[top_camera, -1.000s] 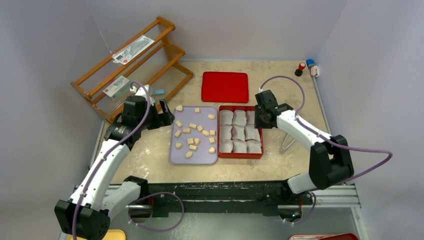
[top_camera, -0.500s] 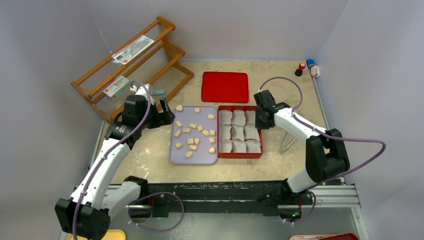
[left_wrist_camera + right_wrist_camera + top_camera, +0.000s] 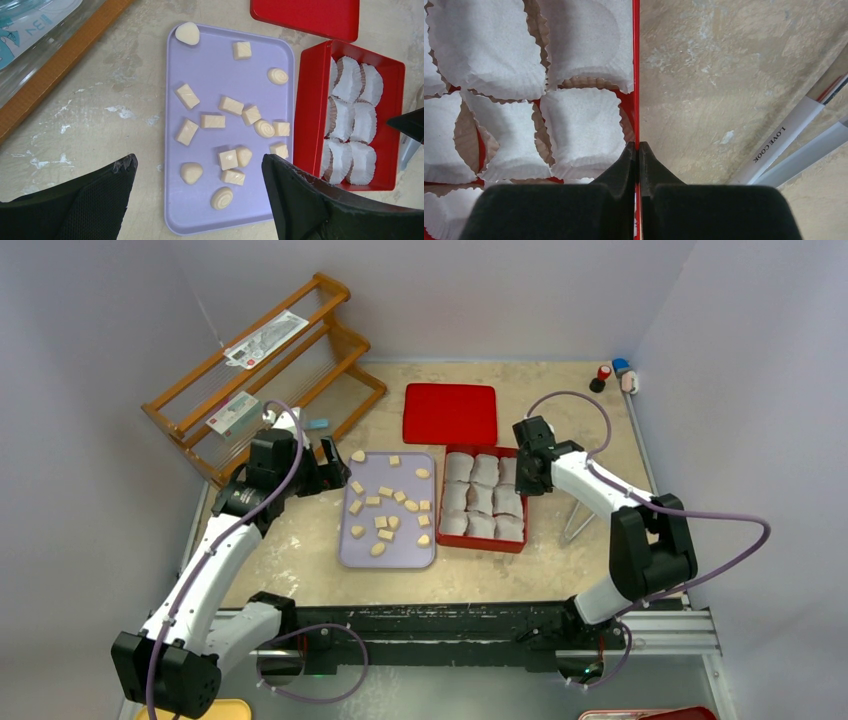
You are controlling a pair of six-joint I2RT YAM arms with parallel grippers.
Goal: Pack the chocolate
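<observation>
Centre-left of top view: left gripper (image 3: 197, 165) spread wide, above table by L edge of lilac tray (image 3: 210, 65). Chocolate (image 3: 228, 105) pcs loose, all on tray. Just R of tray: red box (image 3: 305, 100) w/ white paper cups (image 3: 579, 125); right gripper (image 3: 637, 150) pinching box's R wall. Upper centre: red lid (image 3: 450, 413) flat on table.

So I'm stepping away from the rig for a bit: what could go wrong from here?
1. The right gripper is shut on the thin right wall of the red box; a pull could tip it and spill the paper cups.
2. Dragging the box rightwards could hit the tongs lying beside it.
3. The left gripper hangs open by the lilac tray; the chocolate lies crowded there, so a grab may knock neighbours.
</observation>
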